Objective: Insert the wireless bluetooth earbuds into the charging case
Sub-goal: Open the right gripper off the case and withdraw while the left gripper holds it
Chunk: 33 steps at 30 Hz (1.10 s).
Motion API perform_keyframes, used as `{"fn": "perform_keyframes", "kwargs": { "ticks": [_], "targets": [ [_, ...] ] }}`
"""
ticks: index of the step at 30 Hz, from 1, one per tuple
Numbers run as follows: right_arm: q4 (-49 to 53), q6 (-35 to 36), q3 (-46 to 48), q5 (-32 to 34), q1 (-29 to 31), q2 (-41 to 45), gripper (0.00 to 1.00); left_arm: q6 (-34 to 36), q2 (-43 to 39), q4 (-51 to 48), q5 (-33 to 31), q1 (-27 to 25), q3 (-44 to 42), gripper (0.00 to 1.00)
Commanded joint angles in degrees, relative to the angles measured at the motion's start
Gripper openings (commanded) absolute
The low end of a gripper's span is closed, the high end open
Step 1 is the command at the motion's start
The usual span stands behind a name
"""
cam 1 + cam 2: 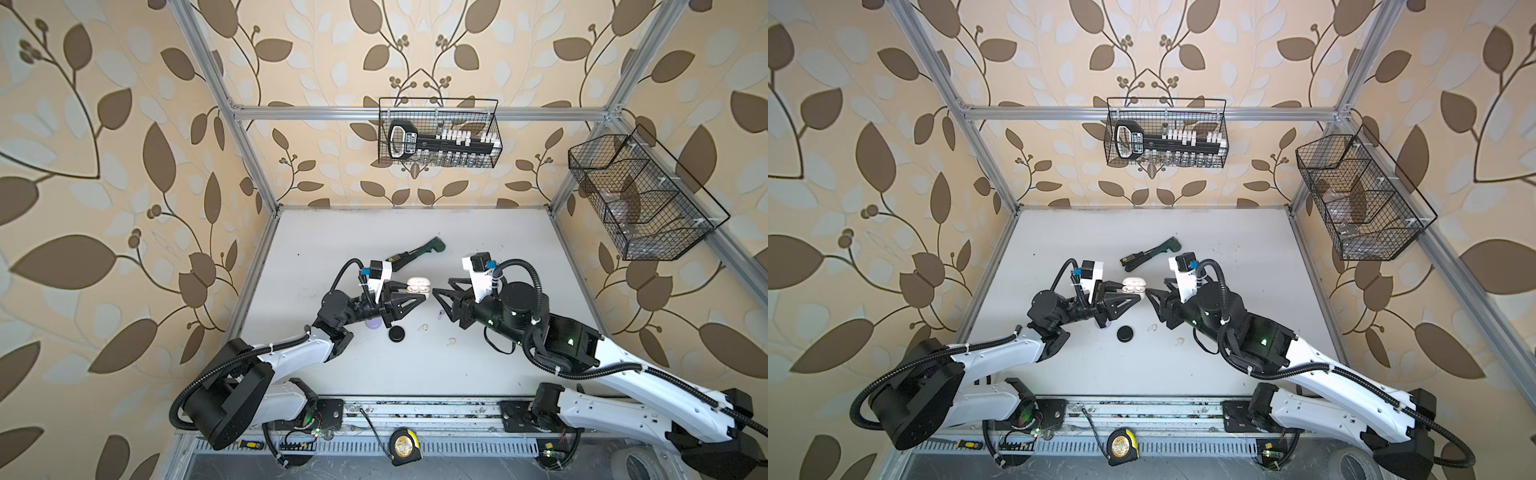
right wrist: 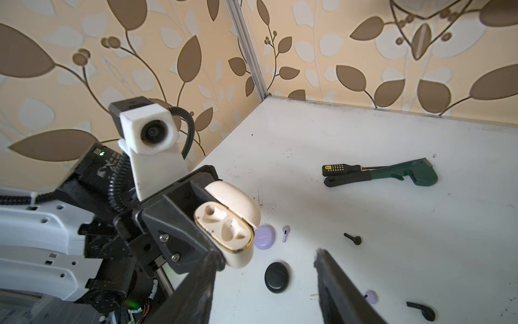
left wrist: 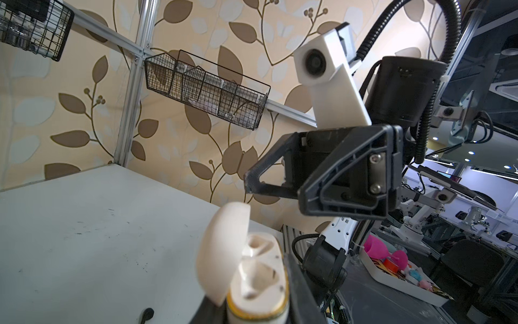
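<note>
**Cream-white case held ready, sockets still empty**

We find the left gripper [image 1: 411, 293] clamped on the cream-white charging case [image 2: 224, 224], lid up, both sockets bare. The right gripper [image 1: 441, 286] hangs just beside it, jaws apart, carrying nothing. The cream-white earbuds [image 1: 423, 328] [image 1: 451, 341] lie on the surface [image 1: 374, 374], nearer the arm bases than that gripper and apart from it. A lilac earbud [image 1: 439, 314] lies near them. Risks, in our judgement: taking the lilac one by mistake, flicking so small a bud away on closing, or knocking the case.

Green wrench [image 2: 403, 175] and a black-and-yellow screwdriver [image 2: 340, 168] lie side by side on the tabletop [image 2: 364, 134], tape measure [image 1: 402, 446] sits past its front edge.
</note>
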<state>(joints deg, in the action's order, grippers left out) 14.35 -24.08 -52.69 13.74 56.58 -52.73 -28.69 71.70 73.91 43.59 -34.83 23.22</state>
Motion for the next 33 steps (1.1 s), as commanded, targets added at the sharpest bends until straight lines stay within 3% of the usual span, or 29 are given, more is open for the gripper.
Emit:
{"fn": "perform_keyframes", "kwargs": {
  "ticks": [1,14,26,33],
  "targets": [
    [-0.2,1.3,-2.0,1.6,0.3,-1.6,0.57,0.7,-1.1,2.9,2.9,-0.1,1.0,0.0],
    [-0.3,0.7,-1.9,6.2,0.2,-2.7,0.55,2.1,-0.2,4.3,11.7,-0.9,1.7,0.0],
    [0.4,-1.4,-1.3,7.0,0.2,-3.2,0.54,3.2,0.1,6.7,6.6,-1.1,0.3,0.0],
    [2.8,-2.7,-2.9,6.0,0.5,-1.7,0.56,7.6,-0.3,0.3,1.8,-1.1,0.7,0.0]
  ]
}}
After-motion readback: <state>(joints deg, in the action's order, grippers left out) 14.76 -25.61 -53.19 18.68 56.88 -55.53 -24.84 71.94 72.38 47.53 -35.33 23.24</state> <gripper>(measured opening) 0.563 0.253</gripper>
